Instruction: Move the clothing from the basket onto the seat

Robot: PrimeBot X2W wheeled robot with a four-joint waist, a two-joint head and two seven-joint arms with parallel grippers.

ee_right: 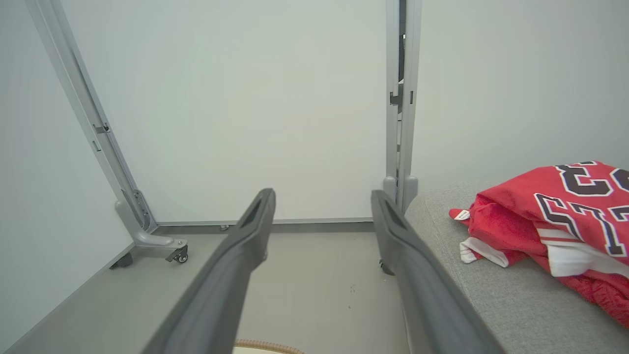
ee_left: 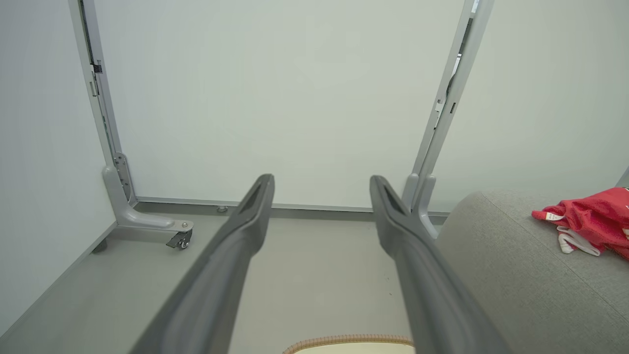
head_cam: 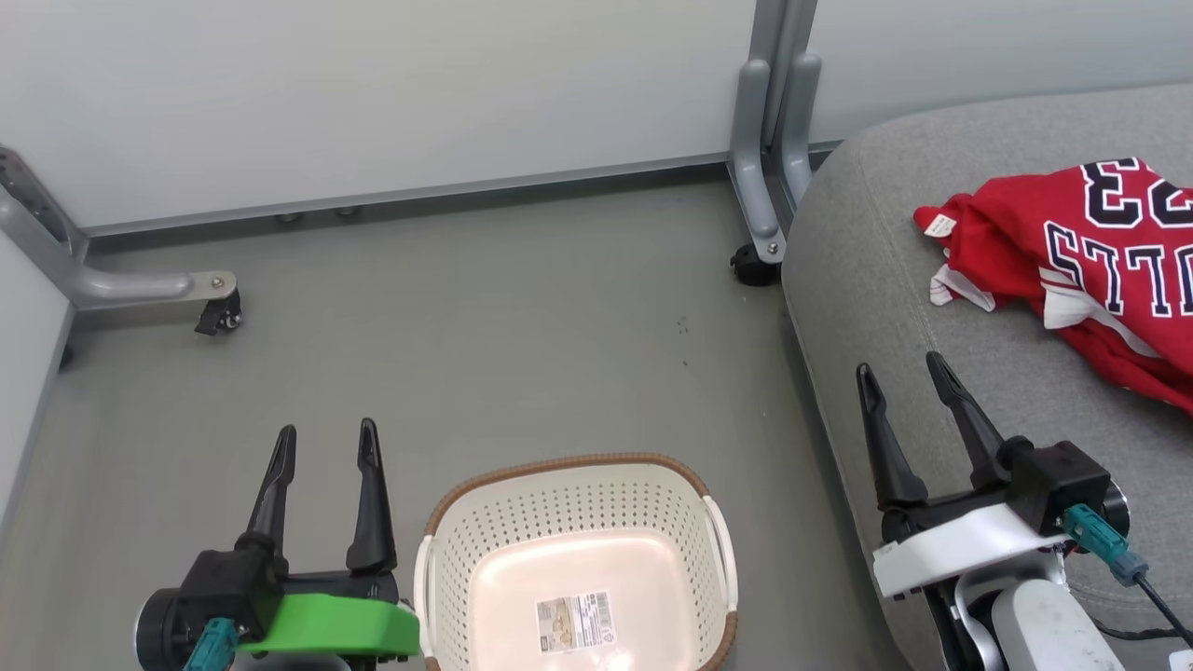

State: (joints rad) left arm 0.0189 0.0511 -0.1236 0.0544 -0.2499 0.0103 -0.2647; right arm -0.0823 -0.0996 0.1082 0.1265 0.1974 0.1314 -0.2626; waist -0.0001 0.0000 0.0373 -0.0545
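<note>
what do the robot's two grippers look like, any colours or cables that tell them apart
Both have two long, dark, tapering fingers on a black base. The left gripper sits on a bright green bracket; the right gripper on a white bracket above a pale forearm. Each carries a teal connector; the right one's leads into a black cable.

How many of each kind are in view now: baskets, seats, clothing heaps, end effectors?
basket: 1, no clothing inside
seat: 1
red clothing heap: 1, on the seat
left end effector, right end effector: 2, both open
Total: 5
</note>
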